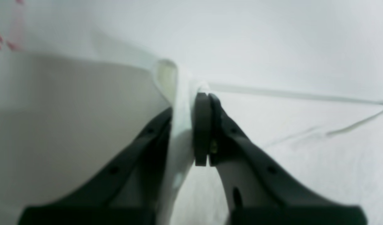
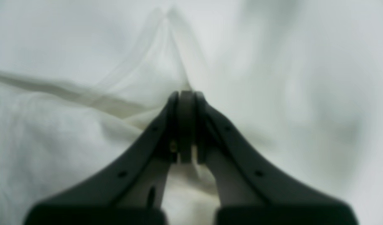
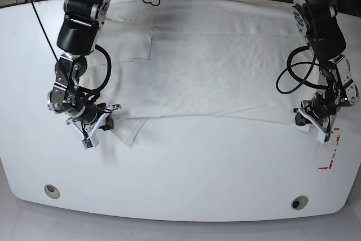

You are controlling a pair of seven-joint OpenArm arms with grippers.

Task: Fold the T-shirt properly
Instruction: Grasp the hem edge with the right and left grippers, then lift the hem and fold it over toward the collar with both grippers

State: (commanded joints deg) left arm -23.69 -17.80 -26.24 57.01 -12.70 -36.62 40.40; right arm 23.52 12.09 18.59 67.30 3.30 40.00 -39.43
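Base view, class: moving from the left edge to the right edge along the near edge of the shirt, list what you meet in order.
Bare table → right pincer, shut on the shirt's corner → T-shirt → left pincer, shut on the opposite corner → red tape marks.

Both wrist views blurred. Shirt (image 3: 208, 66) print visible, small and black, near the far edge. Cloth beyond right claw (image 2: 186, 125) indistinct.
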